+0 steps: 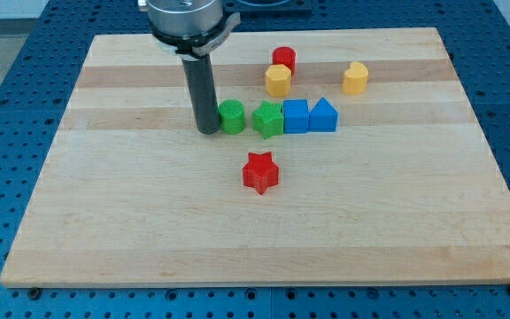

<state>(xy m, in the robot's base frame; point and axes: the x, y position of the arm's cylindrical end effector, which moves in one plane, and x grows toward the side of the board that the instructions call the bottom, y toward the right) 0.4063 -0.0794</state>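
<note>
My tip rests on the wooden board, just left of a green cylinder and touching or nearly touching it. To the right of that cylinder runs a row: a green star, a blue cube and a blue block with a peaked top. Toward the view's bottom a red star lies alone. Above the row stand a yellow hexagonal block and a red cylinder right behind it.
Another yellow block stands apart at the view's upper right. The board lies on a blue perforated table. The arm's metal flange hangs over the board's top edge.
</note>
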